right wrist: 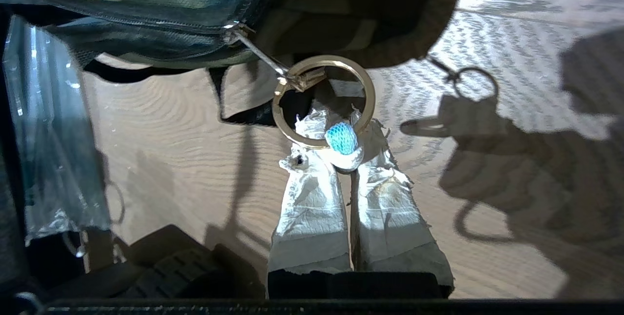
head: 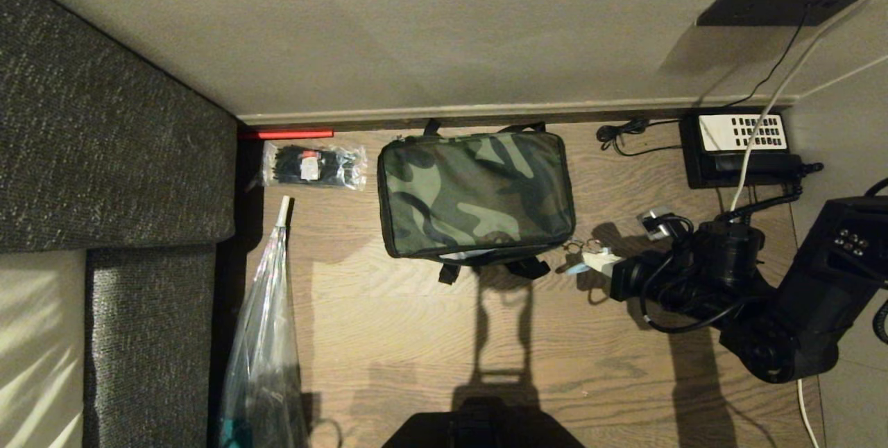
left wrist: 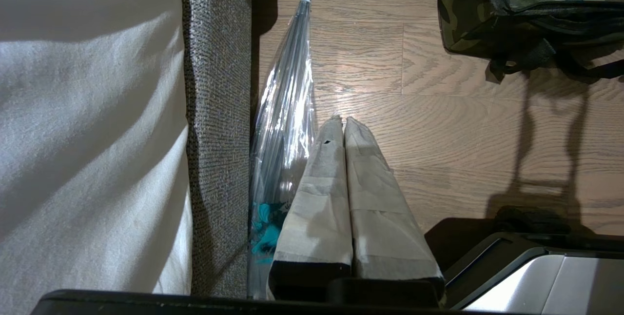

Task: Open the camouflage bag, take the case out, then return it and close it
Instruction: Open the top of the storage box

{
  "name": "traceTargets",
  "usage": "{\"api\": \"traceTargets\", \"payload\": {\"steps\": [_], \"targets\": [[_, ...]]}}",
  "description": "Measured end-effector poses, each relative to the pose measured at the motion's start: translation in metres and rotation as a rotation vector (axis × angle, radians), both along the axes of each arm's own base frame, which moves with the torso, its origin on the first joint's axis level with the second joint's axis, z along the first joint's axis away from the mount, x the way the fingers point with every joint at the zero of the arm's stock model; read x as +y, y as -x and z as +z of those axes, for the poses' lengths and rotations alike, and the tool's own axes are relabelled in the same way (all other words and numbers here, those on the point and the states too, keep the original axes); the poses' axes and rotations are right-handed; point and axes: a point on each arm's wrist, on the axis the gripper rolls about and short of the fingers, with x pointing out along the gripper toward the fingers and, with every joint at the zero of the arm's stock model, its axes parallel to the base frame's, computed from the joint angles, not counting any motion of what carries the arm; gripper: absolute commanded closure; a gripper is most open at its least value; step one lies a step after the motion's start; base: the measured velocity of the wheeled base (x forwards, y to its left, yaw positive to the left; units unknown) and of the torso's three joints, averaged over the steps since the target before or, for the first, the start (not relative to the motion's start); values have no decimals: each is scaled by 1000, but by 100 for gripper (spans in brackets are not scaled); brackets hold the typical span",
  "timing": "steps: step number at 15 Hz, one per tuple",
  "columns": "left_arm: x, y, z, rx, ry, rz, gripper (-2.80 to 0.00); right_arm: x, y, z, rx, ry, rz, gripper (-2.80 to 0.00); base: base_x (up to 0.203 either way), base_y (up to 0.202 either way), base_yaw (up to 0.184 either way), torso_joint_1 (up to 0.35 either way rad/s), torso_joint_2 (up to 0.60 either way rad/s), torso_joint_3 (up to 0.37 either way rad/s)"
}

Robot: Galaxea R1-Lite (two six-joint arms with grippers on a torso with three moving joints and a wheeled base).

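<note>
Gripping the ring pull (right wrist: 323, 101) of the zipper, our right pincer (right wrist: 336, 151) has its taped fingers (right wrist: 312, 207) pressed together on the ring's lower arc, next to a small blue-wrapped bit on it. Just beyond the fingertips, the ring links through a thin metal tab to the zipper slider (right wrist: 229, 32) on the camouflage bag (head: 476, 191), which lies flat on the wooden floor (head: 388, 337) against the wall, its lid zipped down. In the head view the right pincer (head: 602, 262) sits just beside the bag's near right corner.

We judge the bag soft and light: its fabric will sag and the whole bag may slide toward the pincer if we drag the zipper hard, so the pull should run along the seam, not away from it. The ring is stiff, thin and smooth, and could slip between taped fingers. No case is visible; presumably it is inside, and being rigid it would be best taken by its handle.

Our left pincer (left wrist: 347, 125) hangs idle, fingers together and empty, over the floor by the clear folded umbrella (left wrist: 287, 110) and the sofa (left wrist: 214, 110).
</note>
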Motion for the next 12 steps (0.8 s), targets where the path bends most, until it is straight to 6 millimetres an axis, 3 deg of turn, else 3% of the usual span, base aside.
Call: {"api": "traceTargets", "payload": {"steps": [12], "targets": [[0, 0, 0, 0, 0, 0, 0, -9, -17, 19, -82, -16, -19, 0, 0, 0, 0, 0, 0, 0]]}}
